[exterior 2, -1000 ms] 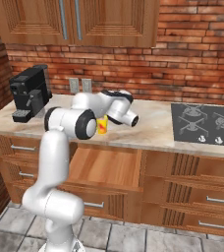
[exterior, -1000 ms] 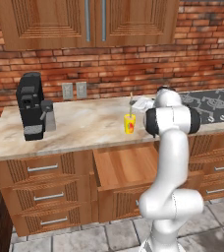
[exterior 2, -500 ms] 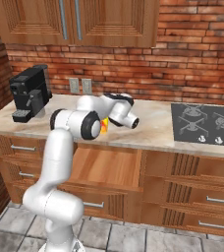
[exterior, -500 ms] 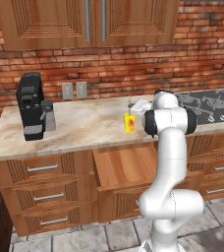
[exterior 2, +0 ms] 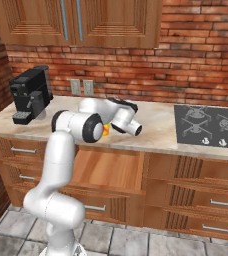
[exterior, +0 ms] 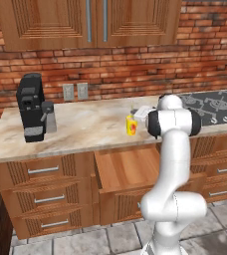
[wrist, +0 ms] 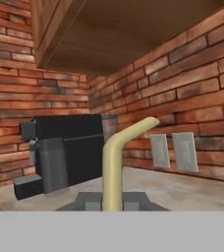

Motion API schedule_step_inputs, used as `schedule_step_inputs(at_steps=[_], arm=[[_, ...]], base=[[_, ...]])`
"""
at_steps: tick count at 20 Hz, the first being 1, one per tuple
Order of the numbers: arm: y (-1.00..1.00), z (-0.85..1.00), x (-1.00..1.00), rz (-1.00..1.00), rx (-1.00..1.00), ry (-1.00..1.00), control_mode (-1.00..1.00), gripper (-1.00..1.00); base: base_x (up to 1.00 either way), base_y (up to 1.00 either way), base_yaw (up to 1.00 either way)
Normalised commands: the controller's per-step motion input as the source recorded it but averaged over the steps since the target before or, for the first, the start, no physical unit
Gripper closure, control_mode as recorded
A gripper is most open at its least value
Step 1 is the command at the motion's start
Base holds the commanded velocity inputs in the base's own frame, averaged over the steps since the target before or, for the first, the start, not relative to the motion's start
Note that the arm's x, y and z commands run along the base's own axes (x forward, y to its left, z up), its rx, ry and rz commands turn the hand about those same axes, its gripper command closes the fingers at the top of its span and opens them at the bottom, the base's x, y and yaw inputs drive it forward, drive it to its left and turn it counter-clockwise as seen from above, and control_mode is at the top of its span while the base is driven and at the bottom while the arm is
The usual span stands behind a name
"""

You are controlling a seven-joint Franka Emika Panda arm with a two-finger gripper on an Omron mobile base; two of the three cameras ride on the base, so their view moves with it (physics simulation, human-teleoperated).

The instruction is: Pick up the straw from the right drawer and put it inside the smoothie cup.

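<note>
The straw (wrist: 112,167), pale yellow with a bent top, stands upright between my fingertips (wrist: 87,201) in the hand view, and my gripper (wrist: 112,202) is shut on it. In the left base view the straw (exterior: 132,106) is a thin line just above the small yellow smoothie cup (exterior: 131,125) on the counter. My gripper (exterior: 137,112) hovers right over the cup's rim. I cannot tell if the straw's lower end is inside the cup. From the right, my arm covers most of the cup (exterior 2: 106,131). The right drawer (exterior: 130,169) (exterior 2: 106,171) is pulled open below the counter.
A black coffee machine (exterior: 32,107) (exterior 2: 30,94) (wrist: 60,147) stands at the counter's left end. Two wall outlets (wrist: 178,152) sit on the brick wall behind it. A stove top (exterior 2: 208,125) lies to the right. Wooden cabinets (exterior: 90,22) hang overhead.
My hand has sunk slightly with the straw, bringing it closer over the yellow cup. Cup, drawer and base have not moved.
</note>
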Motion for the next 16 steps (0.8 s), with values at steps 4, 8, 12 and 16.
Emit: schedule_step_inputs(at_steps=[4,8,12,16], arm=[[0.06,-0.04,-0.4,0.01,0.0,0.0,-1.0,-1.0],[0.01,0.0,-0.2,0.0,0.0,0.0,-1.0,-1.0],[0.0,0.07,-0.08,0.0,0.0,0.0,-1.0,-1.0],[0.19,0.24,-0.32,-0.08,-0.09,0.0,-1.0,-1.0]], base=[[0.0,0.0,0.0],[0.0,0.0,0.0],[0.0,0.0,0.0],[0.0,0.0,0.0]])
